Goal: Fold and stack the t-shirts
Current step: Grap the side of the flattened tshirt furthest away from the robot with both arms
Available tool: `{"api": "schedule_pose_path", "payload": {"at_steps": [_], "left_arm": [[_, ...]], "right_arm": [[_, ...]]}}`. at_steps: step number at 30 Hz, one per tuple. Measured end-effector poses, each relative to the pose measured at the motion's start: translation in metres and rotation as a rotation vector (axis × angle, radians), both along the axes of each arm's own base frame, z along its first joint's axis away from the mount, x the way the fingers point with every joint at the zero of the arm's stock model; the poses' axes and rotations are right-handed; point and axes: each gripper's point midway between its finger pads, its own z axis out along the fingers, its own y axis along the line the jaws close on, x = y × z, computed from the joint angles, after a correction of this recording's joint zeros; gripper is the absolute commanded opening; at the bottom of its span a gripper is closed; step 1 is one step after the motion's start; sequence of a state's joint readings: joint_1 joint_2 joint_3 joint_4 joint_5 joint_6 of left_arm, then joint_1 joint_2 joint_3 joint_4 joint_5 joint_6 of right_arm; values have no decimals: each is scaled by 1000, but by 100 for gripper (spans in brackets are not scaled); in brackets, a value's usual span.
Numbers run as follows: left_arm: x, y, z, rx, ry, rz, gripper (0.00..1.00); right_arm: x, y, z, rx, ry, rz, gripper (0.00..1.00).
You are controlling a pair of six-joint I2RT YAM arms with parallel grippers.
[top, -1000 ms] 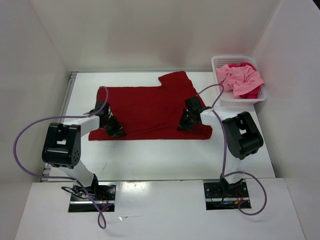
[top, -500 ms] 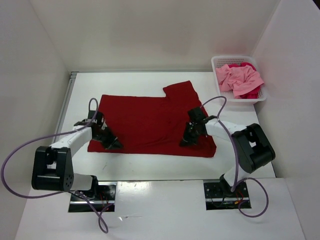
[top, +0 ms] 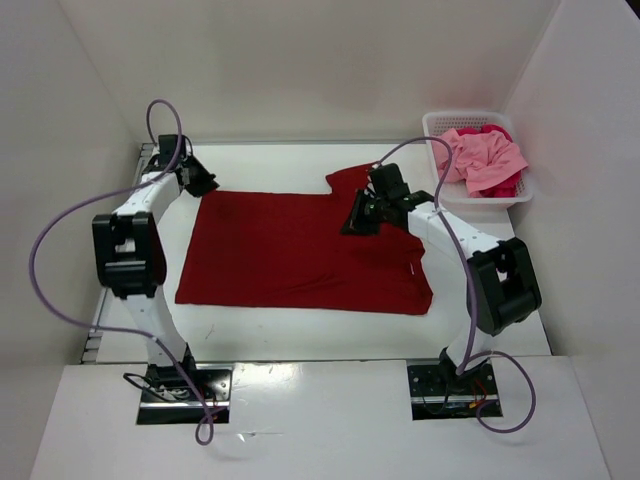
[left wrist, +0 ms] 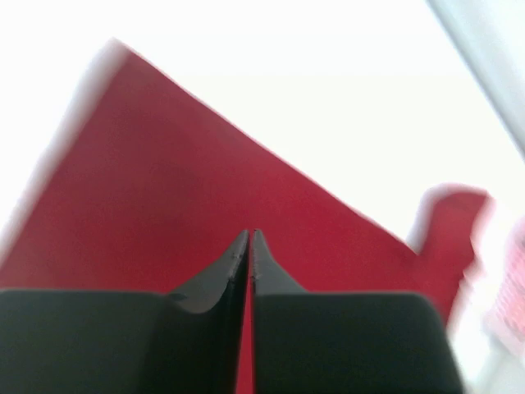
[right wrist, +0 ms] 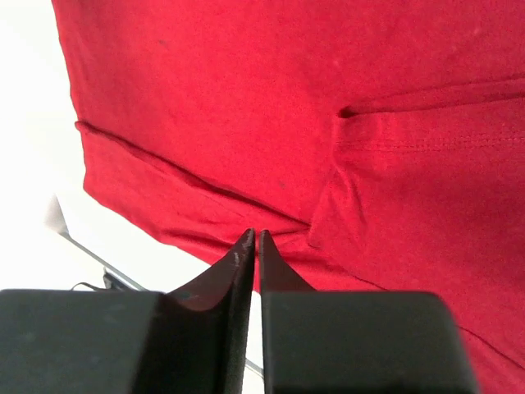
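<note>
The left jaws have moved from the 6 o'clock to the 12 o'clock edge of the red shirt [top: 300,255], pressed together; cloth likely limp, light, so pinch corners.

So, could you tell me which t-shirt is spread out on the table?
The dark red t-shirt: it lies flat on the table, while the light pink t-shirt and the magenta t-shirt sit crumpled in the white mesh basket.

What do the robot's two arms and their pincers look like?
The left arm and right arm are slim white tubes joined by chunky black housings, each trailing a looping lilac cable. The left gripper and right gripper each have two black fingers tapering to thin curved tips.
</note>
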State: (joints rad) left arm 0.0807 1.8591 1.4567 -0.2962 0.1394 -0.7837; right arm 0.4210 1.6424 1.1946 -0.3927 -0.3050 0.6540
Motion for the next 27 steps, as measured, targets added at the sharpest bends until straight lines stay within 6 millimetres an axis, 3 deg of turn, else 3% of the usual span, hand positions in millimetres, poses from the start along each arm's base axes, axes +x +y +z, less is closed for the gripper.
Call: {"api": "schedule_pose_path", "payload": {"at_steps": [2, 6, 9, 16, 22, 27], "left_arm": [[22, 25, -31, 43, 48, 44, 35], [37, 62, -70, 114, 122, 111, 46], [48, 75, -74, 165, 128, 124, 47], [73, 86, -71, 269, 96, 91, 46], [64, 84, -93, 314, 160, 58, 45], [60, 81, -101, 332, 182, 35, 45]], "right_arm": [[0, 0, -7, -9, 13, 6, 14], [0, 1, -10, -13, 13, 20, 16], [-2, 2, -12, -3, 10, 33, 19], [-13, 2, -28, 2, 50, 51, 22], [-12, 3, -27, 8, 45, 53, 23], [-11, 5, -26, 16, 39, 57, 23]]}}
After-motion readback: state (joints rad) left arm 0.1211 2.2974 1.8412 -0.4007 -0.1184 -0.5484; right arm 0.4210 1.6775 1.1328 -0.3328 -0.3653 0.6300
